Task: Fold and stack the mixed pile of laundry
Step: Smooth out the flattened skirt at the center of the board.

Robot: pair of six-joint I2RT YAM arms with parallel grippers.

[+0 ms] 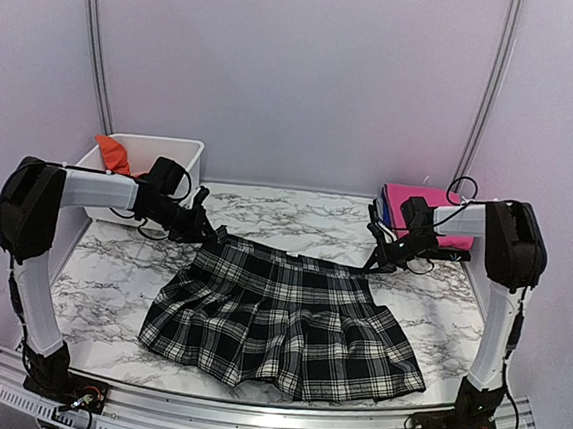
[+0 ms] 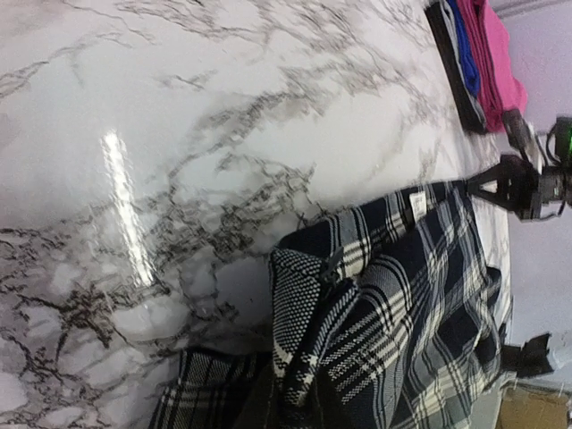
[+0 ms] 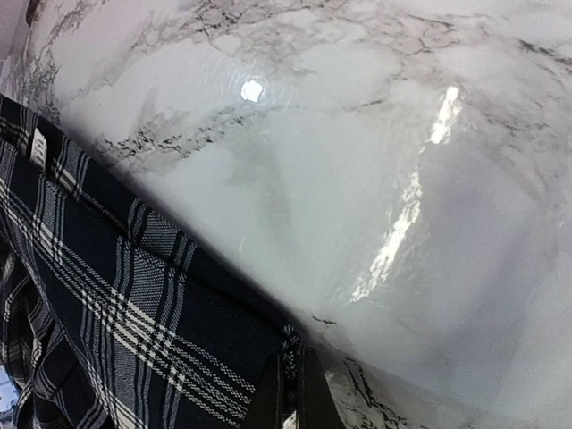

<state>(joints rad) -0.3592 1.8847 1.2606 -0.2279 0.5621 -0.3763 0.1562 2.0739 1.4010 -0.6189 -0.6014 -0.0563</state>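
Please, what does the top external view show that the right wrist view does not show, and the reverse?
Only the top external view: the white bin holding an orange garment, the stack of folded garments with pink on top, the left arm, the right arm, and the whole plaid garment spread out. Only the right wrist view: close up, the right gripper shut on the plaid waistband edge, and a small white label. Both: the plaid garment and the marble table.

— How many garments do we count?
— We count one plaid skirt (image 1: pixel 287 320), one orange garment (image 1: pixel 111 152), and a stack of several folded garments, pink on top (image 1: pixel 418 199).
— And containers?
— We see one white bin (image 1: pixel 144 146), on one counter (image 1: pixel 110 279).
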